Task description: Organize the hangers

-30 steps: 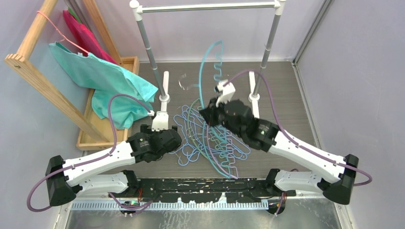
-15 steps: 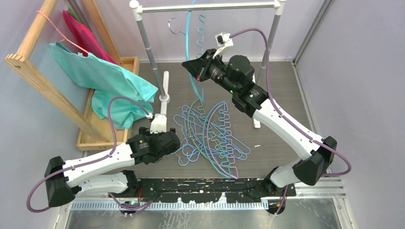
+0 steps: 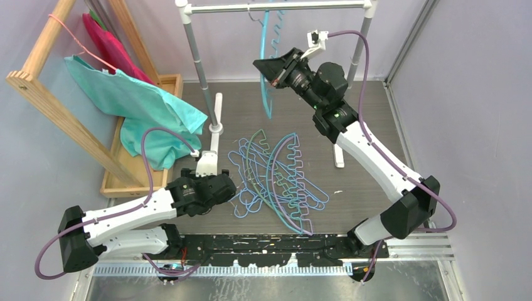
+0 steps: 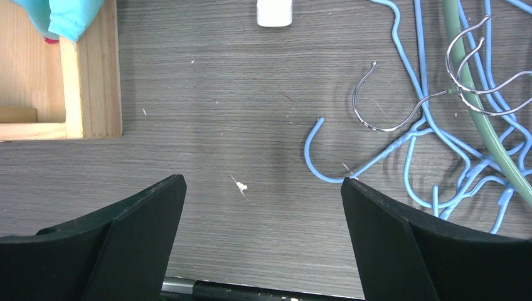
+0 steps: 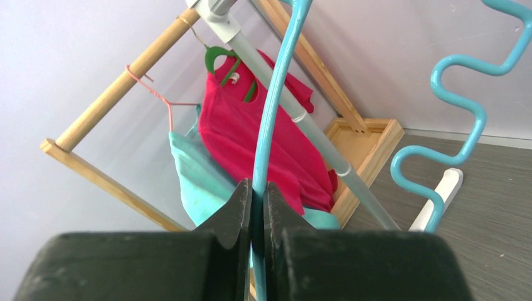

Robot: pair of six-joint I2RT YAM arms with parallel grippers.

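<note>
Hangers, one lot, noted from left to right.

Far left: wooden rack (image 3: pixel 37 88) with a teal garment (image 3: pixel 135 106) draped on it, not part of the lot.

Left gripper (image 4: pixel 261 185): jaws spread wide and empty, hovering over bare table (image 4: pixel 207 94) just beside the left fringe of the heap.

Centre: pile of hangers (image 3: pixel 276 182) lay flat on the table, light-blue wire triangles (image 3: pixel 251 202) interlaced with larger arched ones, among them a green hanger (image 4: pixel 484 125). The wire pieces looked light, thin and springy, with hooks and loops crossed through one another. Lifting one would likely drag its neighbours along. The best hold seemed a free hook or an outer arm at the edge of the heap, not the tangled middle.

Right of centre: teal hanger (image 5: pixel 273 94) was raised at the rail (image 3: pixel 276 8), well clear of the pile, with its notched bar hanging below. Whether its hook sat over the rail could not be told.

Right gripper (image 5: pixel 257 185): clamped on the smooth arched arm of the teal hanger. The plastic appeared stiff, light and slick. Held on one arm, off centre, the hanger would tend to swing or slide in the grip.
</note>
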